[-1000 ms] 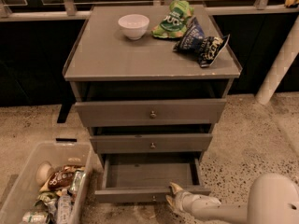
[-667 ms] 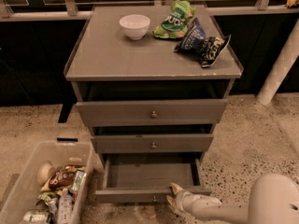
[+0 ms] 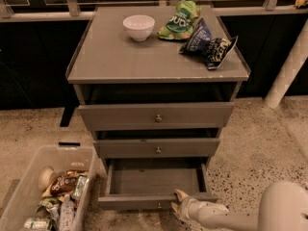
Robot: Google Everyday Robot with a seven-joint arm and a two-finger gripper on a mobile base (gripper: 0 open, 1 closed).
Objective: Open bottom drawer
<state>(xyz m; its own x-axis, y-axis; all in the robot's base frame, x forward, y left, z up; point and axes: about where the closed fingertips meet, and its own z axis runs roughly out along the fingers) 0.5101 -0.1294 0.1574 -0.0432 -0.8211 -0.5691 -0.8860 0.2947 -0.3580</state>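
Comparing against a second ago, almost nothing differs. The bottom drawer [image 3: 154, 181] sits pulled well out from under the middle drawer [image 3: 156, 148], grey interior exposed, at the same extension as before. The gripper [image 3: 179, 201] rests low at the front panel's top edge, just right of the knob [image 3: 159, 206] — same spot. Whether it is spread or pinching the panel, I cannot tell. Judgement: the pull has stopped and the drawer is open, so the task looks essentially done — likely only release and retreat remain.
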